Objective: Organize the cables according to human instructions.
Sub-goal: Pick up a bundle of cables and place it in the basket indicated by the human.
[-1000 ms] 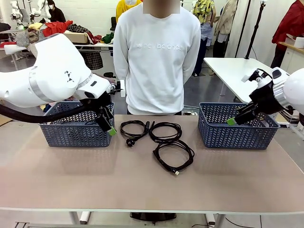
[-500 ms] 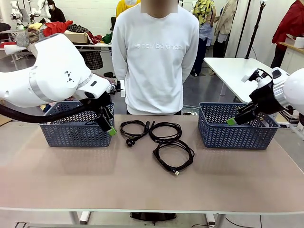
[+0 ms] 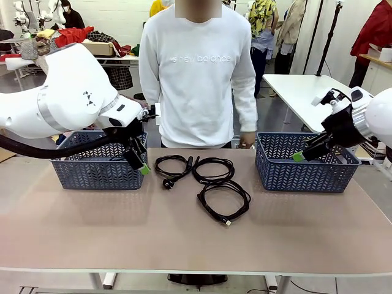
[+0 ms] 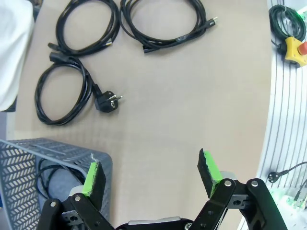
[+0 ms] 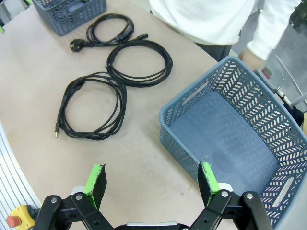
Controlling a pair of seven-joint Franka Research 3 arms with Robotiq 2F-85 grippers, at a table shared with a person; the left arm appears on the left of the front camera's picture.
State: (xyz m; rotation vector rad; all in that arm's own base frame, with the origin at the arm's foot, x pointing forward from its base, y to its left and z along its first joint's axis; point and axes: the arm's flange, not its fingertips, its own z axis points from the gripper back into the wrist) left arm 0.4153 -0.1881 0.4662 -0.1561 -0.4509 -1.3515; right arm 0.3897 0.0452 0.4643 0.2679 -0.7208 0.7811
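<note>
Left arm (image 3: 67, 98) and right arm (image 3: 380, 116) both angle downward, each with jaws wide apart, empty

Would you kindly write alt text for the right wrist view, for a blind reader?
Three coiled black cables lie on a tan table beside an empty blue basket. The right hand hangs open above; a person in white stands beyond.

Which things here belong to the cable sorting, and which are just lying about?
For the job:
plug-ended cable, middle cable, nearest cable, cable in the left basket, left basket, right basket.

Lying about:
yellow emergency-stop button by the table's near edge, white table farther back.
</note>
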